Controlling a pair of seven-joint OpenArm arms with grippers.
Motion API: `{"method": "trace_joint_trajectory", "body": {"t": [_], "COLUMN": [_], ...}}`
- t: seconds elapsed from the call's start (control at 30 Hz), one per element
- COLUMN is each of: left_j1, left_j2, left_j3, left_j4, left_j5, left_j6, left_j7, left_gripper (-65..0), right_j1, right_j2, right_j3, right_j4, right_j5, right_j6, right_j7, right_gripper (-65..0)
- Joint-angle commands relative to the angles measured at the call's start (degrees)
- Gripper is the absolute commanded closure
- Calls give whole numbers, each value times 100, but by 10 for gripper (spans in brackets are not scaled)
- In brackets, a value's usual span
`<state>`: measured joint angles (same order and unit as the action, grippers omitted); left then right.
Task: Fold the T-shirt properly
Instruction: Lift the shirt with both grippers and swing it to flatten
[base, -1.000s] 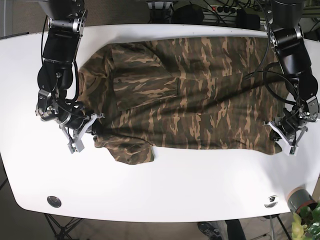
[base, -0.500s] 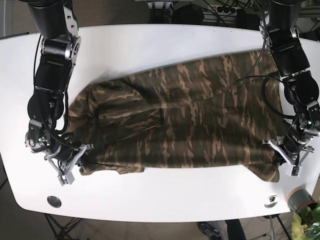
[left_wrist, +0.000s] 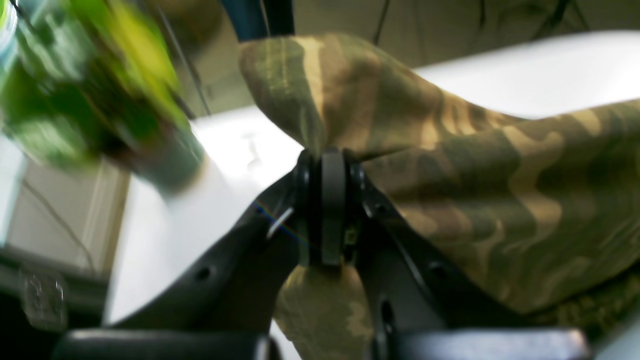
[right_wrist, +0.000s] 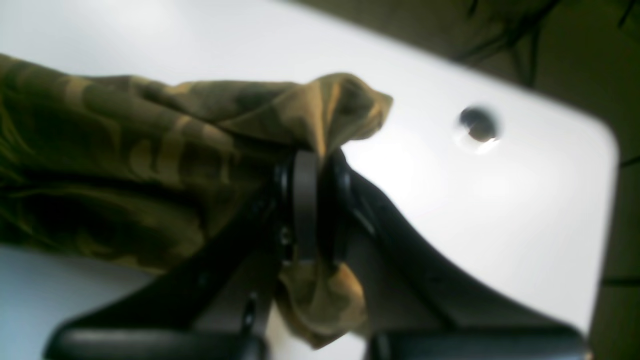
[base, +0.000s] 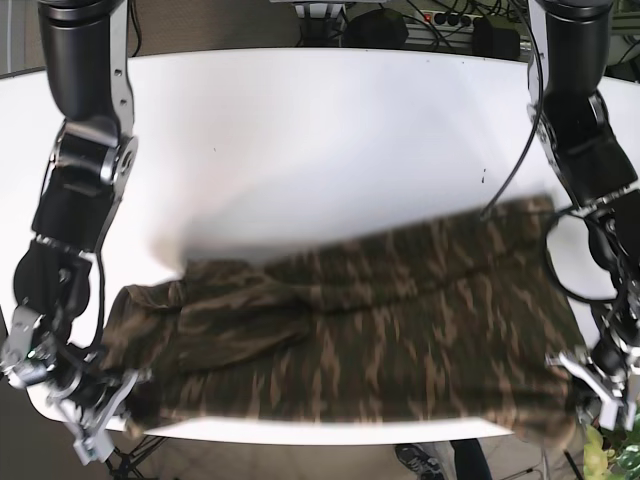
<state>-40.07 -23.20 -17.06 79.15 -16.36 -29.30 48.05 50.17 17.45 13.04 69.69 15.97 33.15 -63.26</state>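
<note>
White tabletop (left_wrist: 525, 70) fills the background of our left wrist view, with a blurred green plant (left_wrist: 85, 90) off to the left of the gripper. Our left gripper (left_wrist: 327, 200) has its jaws pressed together on a bunch of the camouflage-patterned cotton T-shirt (left_wrist: 500, 165). The cloth rises in a peak just above the fingertips and spreads away to the right, and a small flap of it hangs below the pinch, between the black fingers (left_wrist: 240, 250).

From the right wrist view we see the same white tabletop (right_wrist: 500, 210) behind and to the right of the gripper, with a small round dark hole (right_wrist: 477, 125) up to the right. Our right gripper (right_wrist: 307, 200) is clamped narrow on a fold of the shirt (right_wrist: 125, 165). The fabric bunches over the tips and trails off to the left, with a scrap hanging below the jaws.

From the base view, the shirt (base: 400, 340) is held up, stretched in the air over the near part of the table (base: 320, 140), blurred along its far edge. Our right gripper (base: 95, 420) holds one near corner above the table; our left gripper (base: 600, 385) holds the opposite near corner, the cloth spanning between them.
</note>
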Motion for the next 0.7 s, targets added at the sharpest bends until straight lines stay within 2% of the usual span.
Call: {"method": "trace_joint_trajectory", "body": {"t": [0.0,0.1,0.2,0.33,0.47,0.57,0.67], "left_j1": [-480,-1034,-1483,-1913,-1834,-1483,-1105], "left_j2": [-163,-172,-172,-260,-304,-330,-330], "left_j3": [-48,-48,-48,-48,-48,-48,-48], "left_j4": [133,133,133,309,739,1056,1302], "left_j5": [93,93,93,93,93,93,93], "left_j6": [121,121,121,121,95,86,86], "left_j7": [-115,-62,34,237,298,298,298], "left_gripper": [0,0,0,0,0,0,0], "right_j1": [587,1203,1589,2187,2240,1959,1668], "right_j2": [211,395,483,685,782,923,949], "right_j3": [37,37,28,-297,-464,-464,-455], "right_j4": [147,147,147,147,385,613,780], "right_j5": [-124,-124,-115,-115,60,298,439], "right_j6": [-93,-84,-84,-75,-49,4,4], "right_j7": [-69,-394,-456,-746,-808,-816,-816], "right_gripper": [-24,-24,-24,-24,-24,-24,-24]}}
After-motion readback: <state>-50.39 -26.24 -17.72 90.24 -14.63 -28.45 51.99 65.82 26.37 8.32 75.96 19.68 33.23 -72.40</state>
